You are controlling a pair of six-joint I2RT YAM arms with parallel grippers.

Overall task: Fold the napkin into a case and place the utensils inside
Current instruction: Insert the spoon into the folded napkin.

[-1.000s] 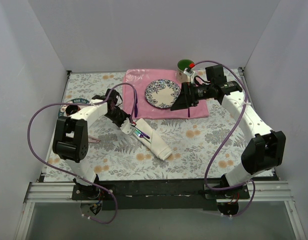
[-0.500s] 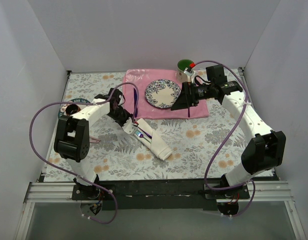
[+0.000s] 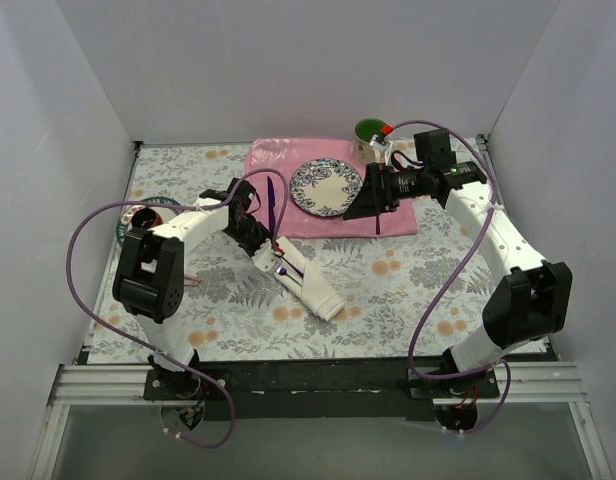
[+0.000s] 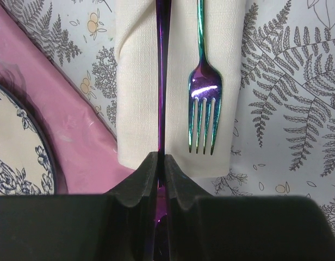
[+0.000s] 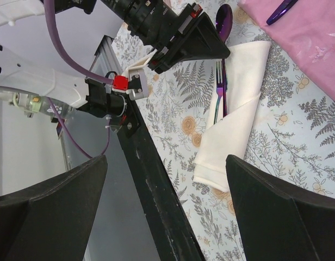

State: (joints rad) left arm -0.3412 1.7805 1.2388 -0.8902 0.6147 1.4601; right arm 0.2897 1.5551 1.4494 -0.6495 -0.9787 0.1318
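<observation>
Cream cloth, folded into a narrow case (image 3: 310, 283), lies on the fern-print table (image 3: 408, 270) between the arms, just off the pink placemat (image 3: 273, 160). The left gripper (image 4: 161, 159) is pinched tight on the spoon (image 4: 161, 65) by its thin handle, with the bowl hidden behind the fingers. A fork (image 4: 203, 98) lies alongside on the cloth, its handle cut off at the frame's top. The right gripper (image 3: 360, 200) hangs spread wide and empty over the placemat beside the plate (image 3: 326, 187).

layout: fork (image 4: 203, 103) beside spoon (image 4: 161, 70) on case (image 4: 137, 81); plate (image 3: 326, 187) on placemat (image 3: 273, 160), right-behind case; cup (image 3: 370, 133) behind plate
</observation>
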